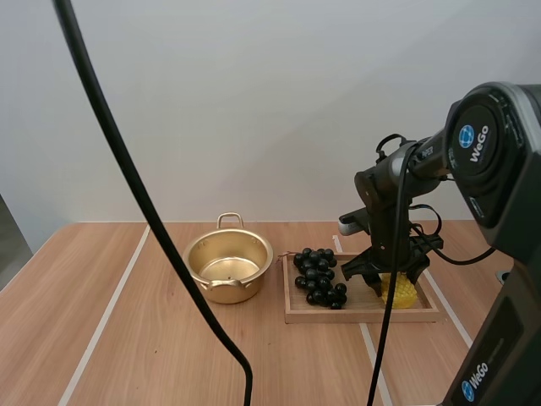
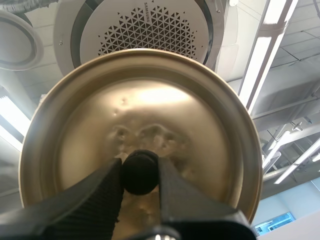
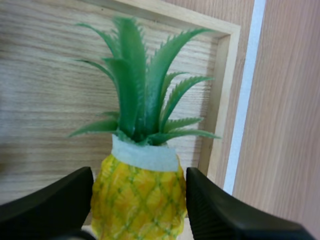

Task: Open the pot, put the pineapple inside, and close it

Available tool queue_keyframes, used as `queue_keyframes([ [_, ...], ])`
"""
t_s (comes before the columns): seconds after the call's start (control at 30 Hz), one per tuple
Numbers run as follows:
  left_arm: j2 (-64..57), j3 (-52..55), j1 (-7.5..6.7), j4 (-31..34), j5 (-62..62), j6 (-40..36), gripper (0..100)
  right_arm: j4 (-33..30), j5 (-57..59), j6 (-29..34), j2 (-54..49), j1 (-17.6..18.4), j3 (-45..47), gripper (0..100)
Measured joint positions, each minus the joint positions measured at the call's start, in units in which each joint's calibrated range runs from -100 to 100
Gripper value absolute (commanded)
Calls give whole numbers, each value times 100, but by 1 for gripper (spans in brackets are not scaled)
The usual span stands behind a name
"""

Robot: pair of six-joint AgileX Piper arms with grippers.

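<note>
Right hand (image 1: 390, 283) hangs low over the right end of the wooden tray (image 1: 363, 315). Its two black fingers are spread, one on each side of the small yellow pineapple (image 1: 399, 293). In the right wrist view the fingers stand very close to the body of the fruit, but I cannot tell whether they press it. The pineapple is in the tray, near the right rim, and its green leaf crown reaches out past the fingertips.

A bunch of black grapes (image 1: 319, 275) lies in the left part of the same tray, near the pineapple but not touching it. The golden pot (image 1: 228, 293) stands open on the desk (image 1: 127, 338), just beside the left side of the tray, with one handle toward the back.

Left hand (image 2: 141, 170) pinches the black knob (image 2: 141, 175) of the golden lid (image 2: 150, 105) between its fingertips. The top face of the lid is turned to the left wrist camera.
</note>
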Motion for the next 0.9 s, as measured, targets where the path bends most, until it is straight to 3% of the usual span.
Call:
queue_keyframes([
  [0.33, 0, 0, 0, 48, 206, 74, 0, 0, -61, 0, -190, 0, 0, 0],
  [0.57, 0, 0, 0, 57, 237, 74, 0, 235, -34, -65, -1053, 0, -628, 0],
  [0.9, 0, 0, 0, 234, 294, 84, 0, 1608, -84, -1574, -1855, 0, -1632, 0],
])
